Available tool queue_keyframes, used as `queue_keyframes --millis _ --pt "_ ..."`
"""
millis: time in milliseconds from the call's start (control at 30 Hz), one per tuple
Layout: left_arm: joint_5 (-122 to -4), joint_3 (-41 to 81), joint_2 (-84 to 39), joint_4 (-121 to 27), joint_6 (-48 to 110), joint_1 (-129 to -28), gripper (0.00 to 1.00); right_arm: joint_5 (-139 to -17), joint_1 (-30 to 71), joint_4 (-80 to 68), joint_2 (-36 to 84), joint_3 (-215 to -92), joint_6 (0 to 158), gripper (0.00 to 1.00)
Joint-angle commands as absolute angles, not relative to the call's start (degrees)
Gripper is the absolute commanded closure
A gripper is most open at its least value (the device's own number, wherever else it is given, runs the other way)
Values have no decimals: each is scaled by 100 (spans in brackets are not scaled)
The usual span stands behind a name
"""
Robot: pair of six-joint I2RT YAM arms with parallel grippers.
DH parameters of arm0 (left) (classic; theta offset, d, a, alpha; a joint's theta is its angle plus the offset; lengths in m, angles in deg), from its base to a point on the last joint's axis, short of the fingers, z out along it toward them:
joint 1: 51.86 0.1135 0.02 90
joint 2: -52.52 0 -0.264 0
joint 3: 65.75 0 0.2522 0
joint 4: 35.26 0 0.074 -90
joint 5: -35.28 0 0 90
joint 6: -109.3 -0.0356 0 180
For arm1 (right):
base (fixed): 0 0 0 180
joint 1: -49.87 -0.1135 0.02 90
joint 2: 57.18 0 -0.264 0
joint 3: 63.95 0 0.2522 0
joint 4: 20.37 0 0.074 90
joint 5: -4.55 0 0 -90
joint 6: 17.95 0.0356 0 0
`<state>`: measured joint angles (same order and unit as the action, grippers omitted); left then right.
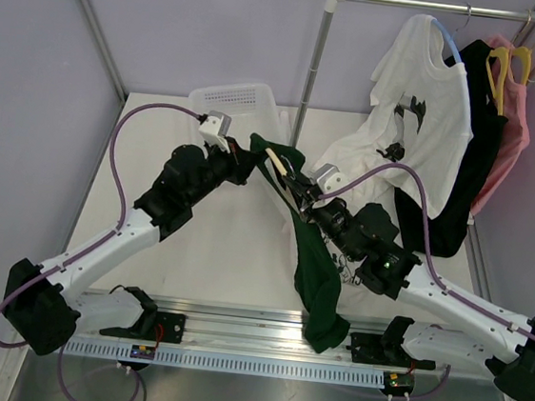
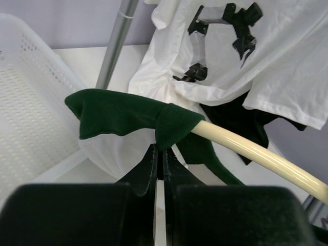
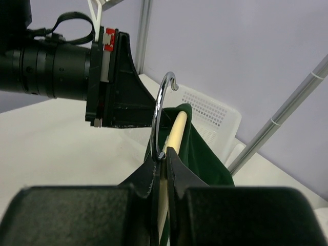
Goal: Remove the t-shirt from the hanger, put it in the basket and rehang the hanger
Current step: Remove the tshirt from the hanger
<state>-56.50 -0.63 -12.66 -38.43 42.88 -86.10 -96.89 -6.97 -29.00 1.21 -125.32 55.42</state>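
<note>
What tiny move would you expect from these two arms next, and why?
Probably the left claw should pull the green t-shirt further onto the end of the hanger: it is shut on the fabric draped over that end, while the right claw grips the hanger near its hook, holding it steady.

From above, the tips of the left pincer (image 1: 252,164) are lost against the dark fold of the t-shirt (image 1: 316,263), and the hanger (image 1: 275,159) shows only a short cream stub (the rest is covered). In the left wrist view the hanger's arm runs off the right edge, the basket (image 2: 31,102) off the left, the white shirt (image 2: 277,66) off the top. The right pincer (image 3: 161,156) hides the foot of the hook (image 3: 157,110) between its own fingers (image 3: 143,179).
</note>
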Motion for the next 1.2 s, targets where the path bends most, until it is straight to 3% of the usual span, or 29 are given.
queue_keyframes --millis 0,200,533,733,1167 --pt "-4927 268 -1128 -4172 4137 -8570 100 -9530 -770 -2633 -172 -12956 5245 100" --pt "-4742 487 -1067 -4594 4180 -8421 100 -9081 -761 -1209 -497 -13298 5341 100" --pt "-4927 971 -1497 -5297 4453 -7718 99 -8397 -762 -63 -1059 -13343 5394 100" --pt "-5164 1217 -2041 -5570 4558 -7436 100 -7895 -762 -1 -1480 -13194 5429 100" --pt "-5435 1271 -2500 -5492 4532 -7409 100 -7806 -761 -1520 -2948 -12149 5622 100"
